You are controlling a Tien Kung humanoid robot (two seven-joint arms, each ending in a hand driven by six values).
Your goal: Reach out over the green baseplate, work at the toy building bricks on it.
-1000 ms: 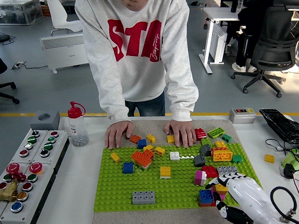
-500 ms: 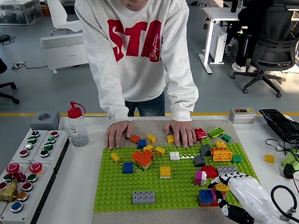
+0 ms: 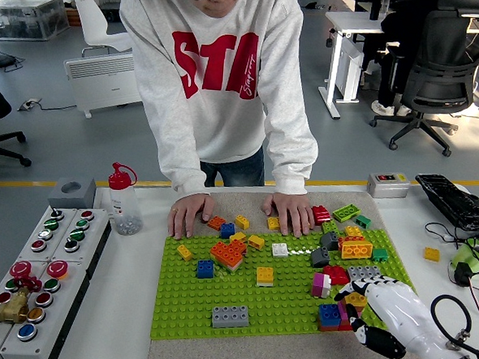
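Your right hand (image 3: 378, 314) sits over the near right corner of the green baseplate (image 3: 216, 296), which lies on a tan mat on the white bench (image 3: 122, 302). Its fingers (image 3: 348, 290) curl down among a small cluster of bricks there: a yellow brick (image 3: 355, 300) directly beneath them, a blue brick (image 3: 329, 314) just beside, a red one (image 3: 336, 274) and a grey one (image 3: 362, 272) close behind. Whether the fingers actually pinch the yellow brick or only rest on it, you cannot tell from this view (the palm hides the contact). Your left hand is out of sight.

I judge you are at the reach-and-engage step, hand arrived at the bricks but nothing lifted clear. The next move calls for settling fingertips on two opposite sides of one brick without knocking its neighbours.

The person's hands (image 3: 190, 212) rest flat along the baseplate's far edge, apparently steadying it, well apart from yours.
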